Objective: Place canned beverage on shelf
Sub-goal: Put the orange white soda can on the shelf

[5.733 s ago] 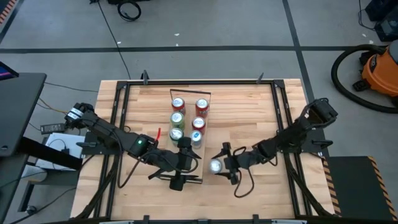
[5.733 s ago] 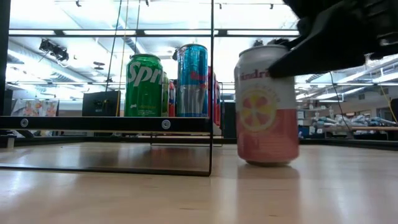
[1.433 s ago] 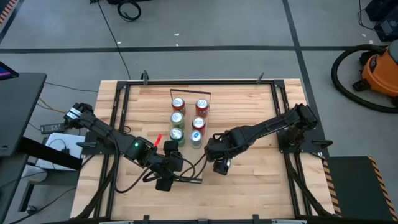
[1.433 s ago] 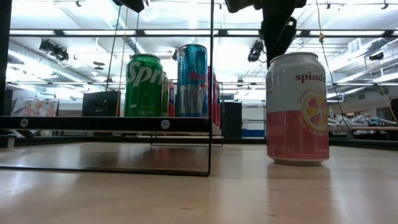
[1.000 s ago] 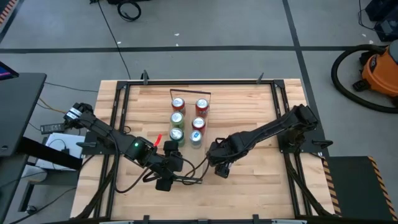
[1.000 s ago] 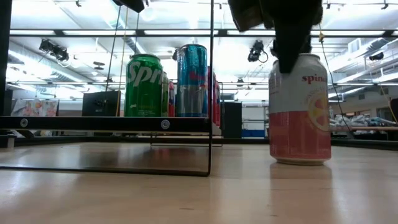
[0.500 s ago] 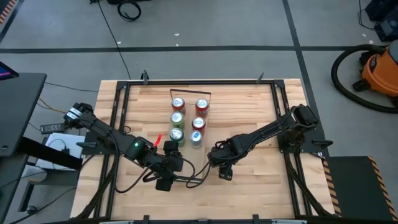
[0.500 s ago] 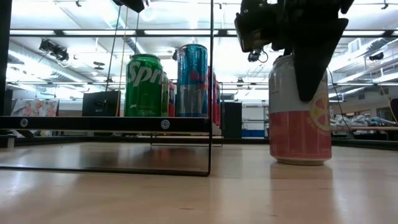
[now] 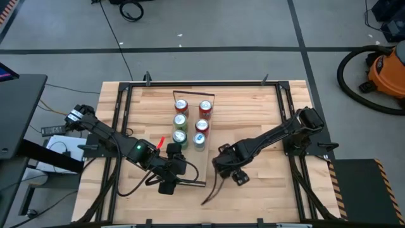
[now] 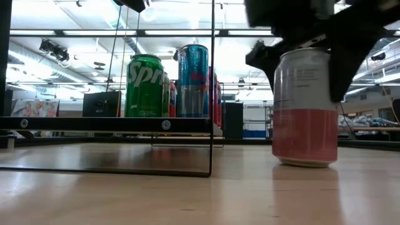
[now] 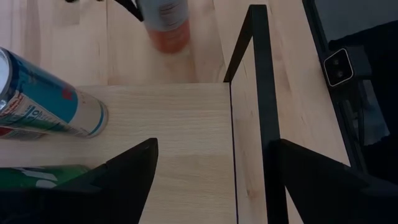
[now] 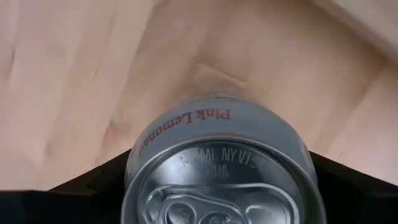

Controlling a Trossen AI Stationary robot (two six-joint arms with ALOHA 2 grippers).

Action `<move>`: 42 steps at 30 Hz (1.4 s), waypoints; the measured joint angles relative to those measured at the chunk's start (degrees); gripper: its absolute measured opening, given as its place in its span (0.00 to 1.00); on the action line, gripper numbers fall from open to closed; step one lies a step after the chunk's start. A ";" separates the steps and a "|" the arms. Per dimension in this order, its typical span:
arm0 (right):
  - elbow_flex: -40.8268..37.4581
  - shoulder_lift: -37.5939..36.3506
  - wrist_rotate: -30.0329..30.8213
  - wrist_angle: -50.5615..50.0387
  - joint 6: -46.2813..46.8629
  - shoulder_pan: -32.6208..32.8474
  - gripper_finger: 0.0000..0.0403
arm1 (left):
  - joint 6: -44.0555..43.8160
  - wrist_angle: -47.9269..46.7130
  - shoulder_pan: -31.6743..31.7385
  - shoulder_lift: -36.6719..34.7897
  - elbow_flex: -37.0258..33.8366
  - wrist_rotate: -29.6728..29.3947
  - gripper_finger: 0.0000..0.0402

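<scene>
only low down, pink can (image 10: 305, 106) in right claw (image 10: 306, 47)

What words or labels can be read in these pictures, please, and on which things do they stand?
"Spri", cut off at the edge: on the green can on the shelf.
"Pink Lemonade", upside down in the right wrist view: on the pink can in the right gripper.
Print on the blue can, the small text on the pink can's side and the stamp on its lid: too blurred to read.

6 cans (image 9: 190, 123) on shelf (image 9: 190, 174), 1 pink can (image 10: 305, 106) off.
</scene>
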 joint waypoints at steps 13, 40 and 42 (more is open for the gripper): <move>-0.04 0.04 2.67 2.69 -5.92 1.15 0.92 | 0.00 0.03 0.00 0.02 0.00 0.00 0.83; 6.60 -0.52 5.54 -17.85 21.18 1.95 0.99 | -0.24 0.20 0.00 0.04 0.00 -0.04 0.83; 5.27 -1.63 6.63 -17.03 22.78 3.15 0.99 | -0.24 0.22 0.00 0.04 0.00 -0.02 0.83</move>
